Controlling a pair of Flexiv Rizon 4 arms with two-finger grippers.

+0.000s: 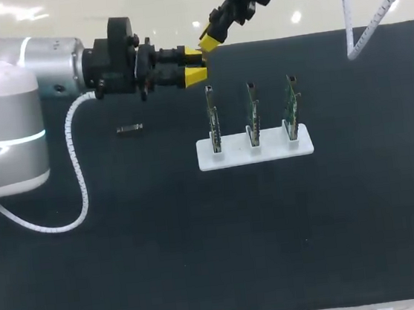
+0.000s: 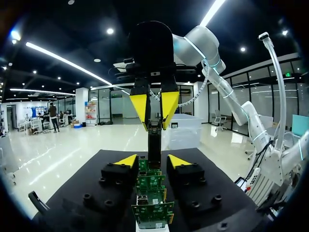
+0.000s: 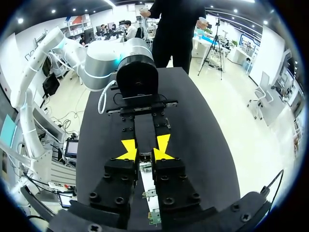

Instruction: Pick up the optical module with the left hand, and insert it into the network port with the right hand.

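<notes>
The right end effector [image 2: 155,121] pinches the optical module [image 2: 154,145], the left end effector [image 2: 153,162] gapes, and a tilted module could jam at the network port [image 1: 209,89].

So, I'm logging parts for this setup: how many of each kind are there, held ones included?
Green circuit boards: 3
White stand: 1
Optical modules: 2, one lying loose, one in the right gripper
Total: 6

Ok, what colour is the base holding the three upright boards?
White; the base shows best in the head view.
</notes>
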